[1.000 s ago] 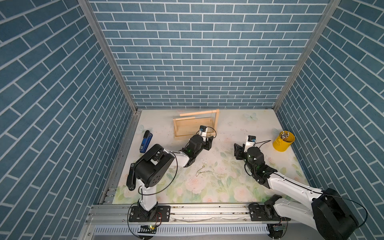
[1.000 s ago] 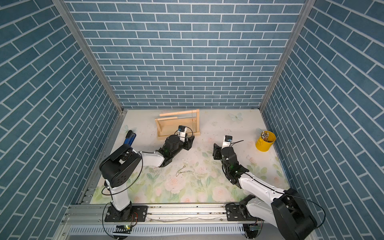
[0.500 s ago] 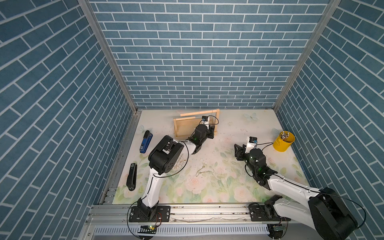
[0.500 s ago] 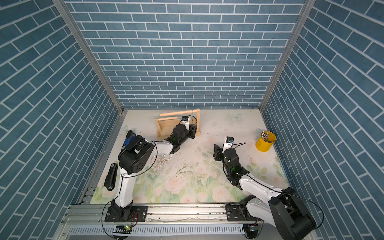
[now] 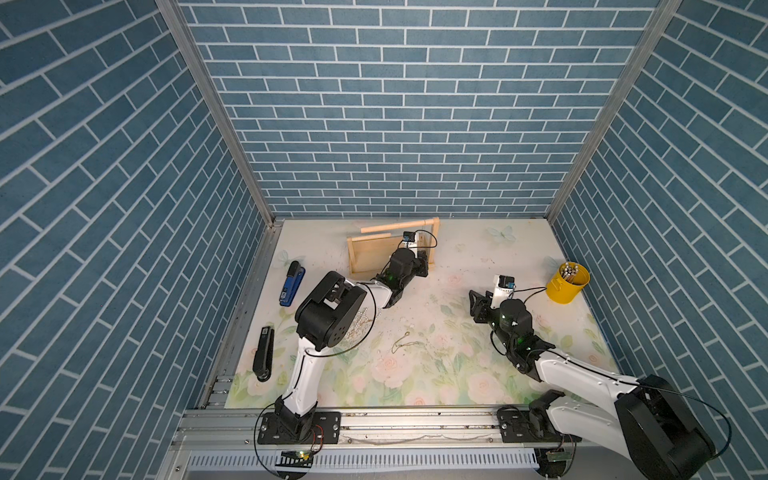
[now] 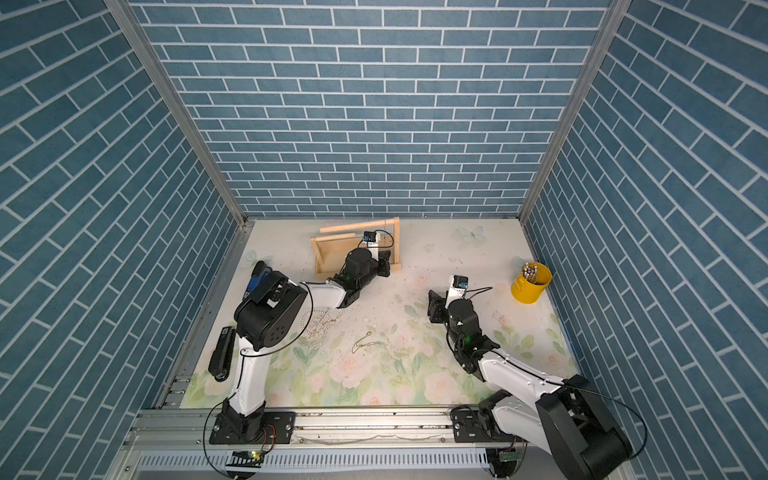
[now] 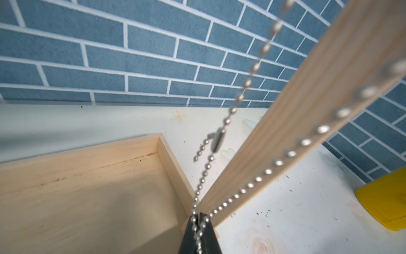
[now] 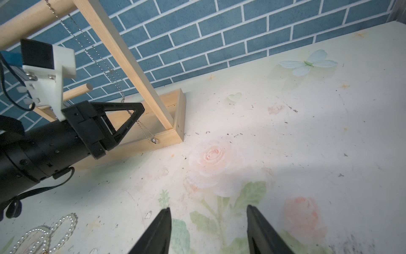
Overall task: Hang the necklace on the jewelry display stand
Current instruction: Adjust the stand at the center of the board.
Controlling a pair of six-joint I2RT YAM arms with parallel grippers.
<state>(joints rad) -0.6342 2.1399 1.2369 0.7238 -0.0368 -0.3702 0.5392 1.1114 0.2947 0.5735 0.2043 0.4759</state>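
Note:
The jewelry display stand (image 5: 370,253) (image 6: 332,253) is a pale wooden frame at the back of the table. A silver ball-chain necklace (image 7: 248,82) (image 8: 96,55) hangs from its top bar beside the tall upright (image 7: 307,110). The necklace's ring pendant (image 8: 153,140) rests on the base's front rim. My left gripper (image 5: 424,266) (image 7: 198,214) (image 8: 136,110) is low over the base's right end, shut, and both chain strands meet at its closed tips. My right gripper (image 5: 478,307) (image 8: 208,220) hovers open over the table, right of the stand, holding nothing.
A yellow cup (image 5: 567,282) of sticks stands at the right. A blue stapler (image 5: 292,282) and a black one (image 5: 262,353) lie along the left edge. Pearl strands (image 5: 361,326) (image 8: 44,233) and a thin gold chain (image 5: 405,343) lie mid-table.
My left arm reached back to the stand's right end, its elbow lowered, and its gripper went from open to shut at the hanging chain. The right arm barely moved.

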